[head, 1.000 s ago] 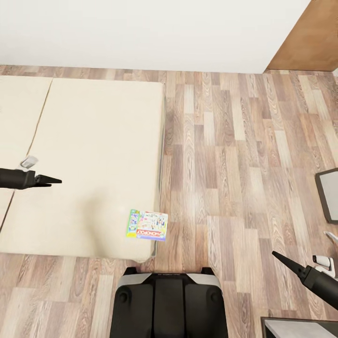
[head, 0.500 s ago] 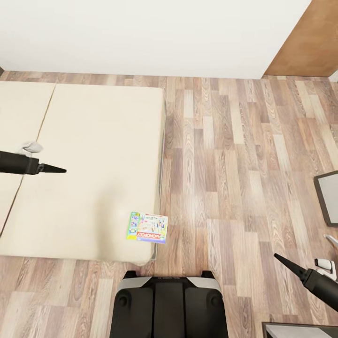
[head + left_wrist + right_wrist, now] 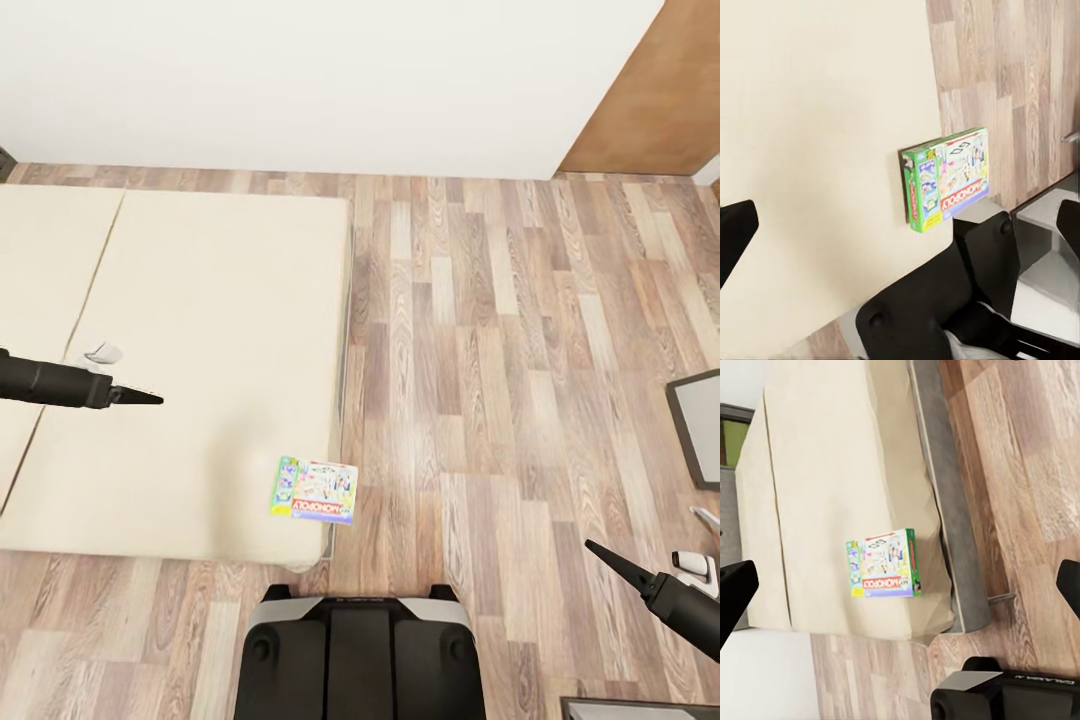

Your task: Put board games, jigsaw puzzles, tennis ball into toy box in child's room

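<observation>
You see one board game [image 3: 315, 492] lying flat on the bed [image 3: 200, 330] near its corner. Left gripper [image 3: 140, 398] and right gripper [image 3: 603, 555] hold nothing, fingers spread wide.

The large cream mattress bed [image 3: 200, 350] is running off the head view's left edge, a dark-framed grey panel [image 3: 700, 425] is being cut at the right edge, and both black arms are leaving the frame.

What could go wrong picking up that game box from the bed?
The board game lies flat near the bed's corner edge, so a push from the left gripper might slide it onto the floor. Its thin, flat shape also gives the fingers little to grasp.
</observation>
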Controlling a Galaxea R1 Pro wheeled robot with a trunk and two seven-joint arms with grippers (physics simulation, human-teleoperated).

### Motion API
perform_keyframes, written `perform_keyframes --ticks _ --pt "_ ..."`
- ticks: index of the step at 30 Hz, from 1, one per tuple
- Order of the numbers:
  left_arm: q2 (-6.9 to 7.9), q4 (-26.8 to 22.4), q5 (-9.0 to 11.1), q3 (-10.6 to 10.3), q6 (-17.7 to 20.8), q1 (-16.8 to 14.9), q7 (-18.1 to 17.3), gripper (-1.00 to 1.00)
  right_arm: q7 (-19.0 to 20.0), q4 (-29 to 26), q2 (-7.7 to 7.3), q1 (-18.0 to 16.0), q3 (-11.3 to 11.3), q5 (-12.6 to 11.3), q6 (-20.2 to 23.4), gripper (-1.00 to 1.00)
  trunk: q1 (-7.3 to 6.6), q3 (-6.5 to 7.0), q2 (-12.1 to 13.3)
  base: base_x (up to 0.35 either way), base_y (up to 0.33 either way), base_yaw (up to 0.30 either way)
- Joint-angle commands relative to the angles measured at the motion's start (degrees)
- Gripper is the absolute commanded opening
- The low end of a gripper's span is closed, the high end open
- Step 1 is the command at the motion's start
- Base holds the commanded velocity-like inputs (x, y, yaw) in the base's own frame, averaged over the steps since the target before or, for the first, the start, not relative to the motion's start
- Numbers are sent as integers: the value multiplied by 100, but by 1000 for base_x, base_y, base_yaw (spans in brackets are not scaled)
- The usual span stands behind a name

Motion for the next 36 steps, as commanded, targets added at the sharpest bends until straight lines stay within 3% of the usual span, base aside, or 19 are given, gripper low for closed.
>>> perform_keyframes --ticks 1,7,12,14,22,25,36 --pt "-1 37 -54 -3 49 95 -48 100 4 0 -1 -2 -3 -20 35 100 4 3 -9 0 0 0" --pt "-3 394 -43 9 25 294 -24 100 -3 3 -1 -2 -3 -26 31 100 4 61 -9 0 0 0" --pt "-5 1014 -45 109 -20 338 19 100 -22 4 5 -2 1 -17 25 100 4 108 -9 0 0 0" --pt "-5 1284 -46 221 -154 345 76 100 -35 4 6 -2 -1 -13 24 100 4 128 -9 0 0 0" --pt "0 2211 -53 1029 -950 354 409 100 -46 4 2 -2 -3 41 22 100 4 204 -9 0 0 0" --pt "16 2499 -56 1163 -1189 357 463 100 -48 4 5 -2 -3 48 16 100 4 233 -9 0 0 0" --pt "77 3767 -43 1339 -2102 367 424 100 -49 4 14 -2 -2 59 14 100 4 338 -9 0 0 0"
